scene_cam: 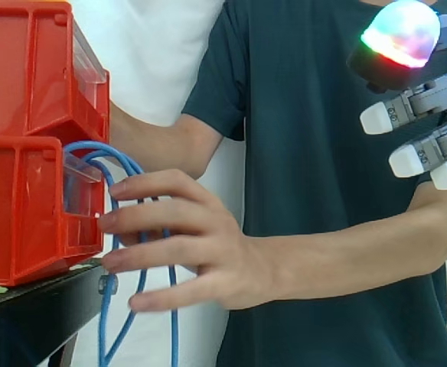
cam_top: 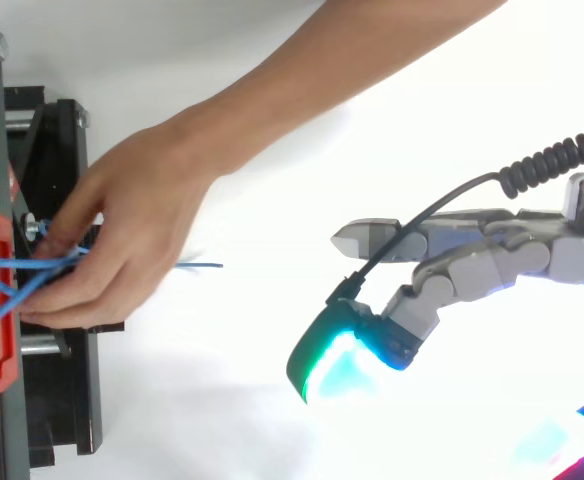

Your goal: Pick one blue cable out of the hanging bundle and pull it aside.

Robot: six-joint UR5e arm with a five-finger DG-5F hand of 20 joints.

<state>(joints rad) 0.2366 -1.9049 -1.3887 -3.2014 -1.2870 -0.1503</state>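
Side view: two stacked red plastic bins (scene_cam: 24, 153) sit on a black metal stand (scene_cam: 32, 313). A bundle of thin blue cables (scene_cam: 174, 329) loops out of the lower bin's front and hangs down past the stand. A person in a dark teal T-shirt (scene_cam: 323, 115) stands just beyond the bins, with the person's hand (scene_cam: 185, 245) spread over the cables right at the bin front, apparently arranging the bundle so one strand can be reached. The robot hand (scene_cam: 430, 99) hovers well apart from the bins, above the level of the lower bin, probably waiting clear of the person. Its fingers are straight and relaxed, grasping nothing, with white pads (scene_cam: 376, 116) pointing towards the bins. One thick pad (scene_cam: 401, 32) glows green and red. Top view: the outstretched fingers aim at the bins, far short of the cables.
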